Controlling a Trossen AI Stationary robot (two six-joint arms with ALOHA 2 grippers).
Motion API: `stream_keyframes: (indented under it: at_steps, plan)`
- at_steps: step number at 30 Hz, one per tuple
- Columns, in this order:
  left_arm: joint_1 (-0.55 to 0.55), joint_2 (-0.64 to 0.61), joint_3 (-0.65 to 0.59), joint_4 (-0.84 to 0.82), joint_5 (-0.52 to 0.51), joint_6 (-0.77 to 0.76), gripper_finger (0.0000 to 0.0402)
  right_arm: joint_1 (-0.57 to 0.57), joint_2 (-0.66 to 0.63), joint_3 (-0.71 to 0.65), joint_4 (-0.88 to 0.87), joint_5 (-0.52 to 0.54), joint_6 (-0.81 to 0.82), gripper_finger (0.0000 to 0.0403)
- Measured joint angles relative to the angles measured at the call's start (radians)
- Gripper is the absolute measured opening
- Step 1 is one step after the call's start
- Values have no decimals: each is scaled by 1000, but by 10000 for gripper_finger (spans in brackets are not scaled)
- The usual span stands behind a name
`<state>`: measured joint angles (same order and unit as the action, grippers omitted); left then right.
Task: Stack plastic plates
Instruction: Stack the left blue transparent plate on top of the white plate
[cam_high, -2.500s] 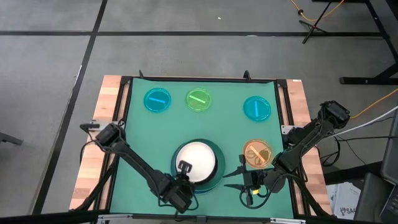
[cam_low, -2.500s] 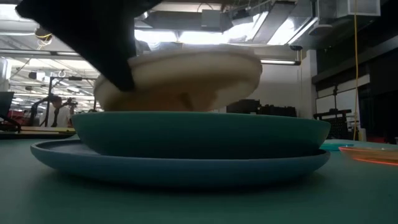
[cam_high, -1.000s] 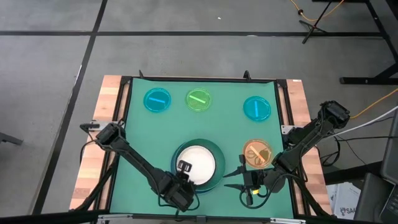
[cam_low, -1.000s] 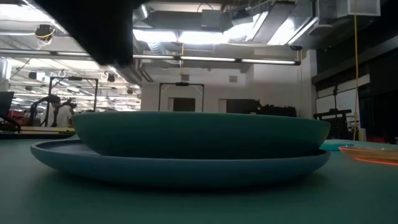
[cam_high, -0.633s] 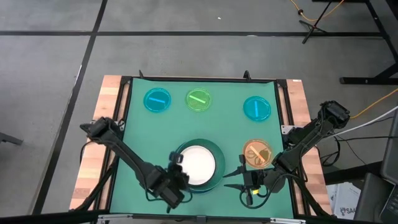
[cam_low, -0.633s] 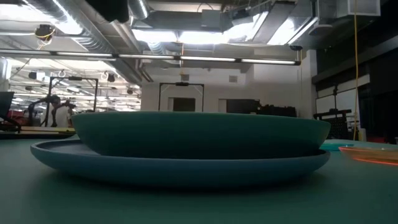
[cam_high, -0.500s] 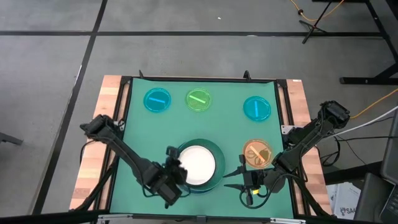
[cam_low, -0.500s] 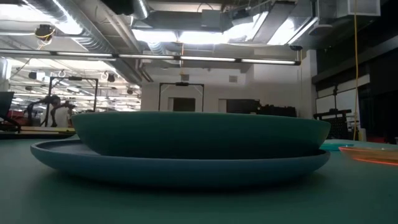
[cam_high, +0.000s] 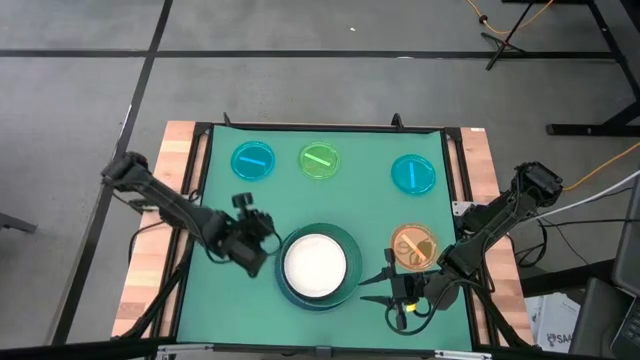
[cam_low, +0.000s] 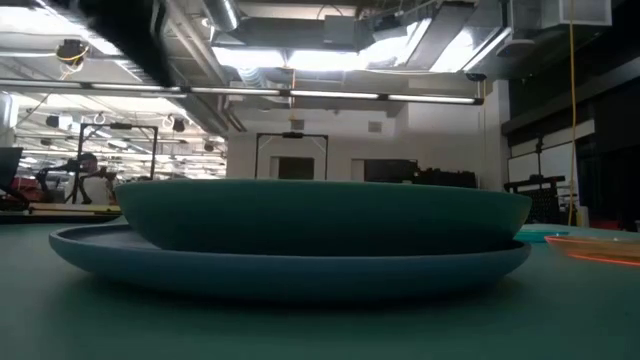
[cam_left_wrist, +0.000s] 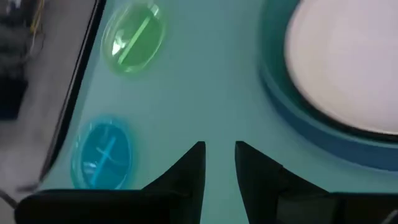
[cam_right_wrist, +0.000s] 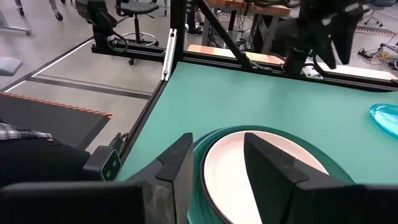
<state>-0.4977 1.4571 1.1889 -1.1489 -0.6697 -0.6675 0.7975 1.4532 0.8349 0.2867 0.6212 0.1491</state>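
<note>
A white plate (cam_high: 316, 264) lies inside a teal-green plate (cam_low: 320, 215), which sits on a blue plate (cam_low: 290, 265) near the table's near edge. A black plate's rim shows under the white plate. Farther back lie two small blue plates (cam_high: 253, 161) (cam_high: 413, 174) and a green one (cam_high: 320, 160). A small orange plate (cam_high: 413, 247) lies right of the stack. My left gripper (cam_high: 243, 205) hangs left of the stack, open and empty, and faces the green plate (cam_left_wrist: 134, 38). My right gripper (cam_high: 375, 289) waits open on the stack's near right, with the white plate (cam_right_wrist: 261, 174) ahead.
The green mat (cam_high: 220, 290) has bare room left of the stack and between the stack and the far row of small plates. Wooden side boards (cam_high: 150, 260) and a dark frame border the mat. Beyond the table lie the room's floor, chairs and benches.
The white plate came down into the teal-green plate, and my left gripper let it go. Since then the left gripper has risen and swung from the stack's near edge toward the table's left and far side. It now stands beside the stack. The other plates have stayed still.
</note>
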Motion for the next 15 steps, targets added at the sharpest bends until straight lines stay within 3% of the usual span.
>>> stream_keyframes:
  at_steps: [4,10,15]
  plan:
    - [49,-83,-129,34,0,-35,81,-1,0,0,0,1,1,134]
    - [135,-103,-245,40,0,-63,81,-38,0,0,-19,2,1,134]
    - [257,-102,-319,91,93,-31,87,-76,0,0,-90,-3,1,134]
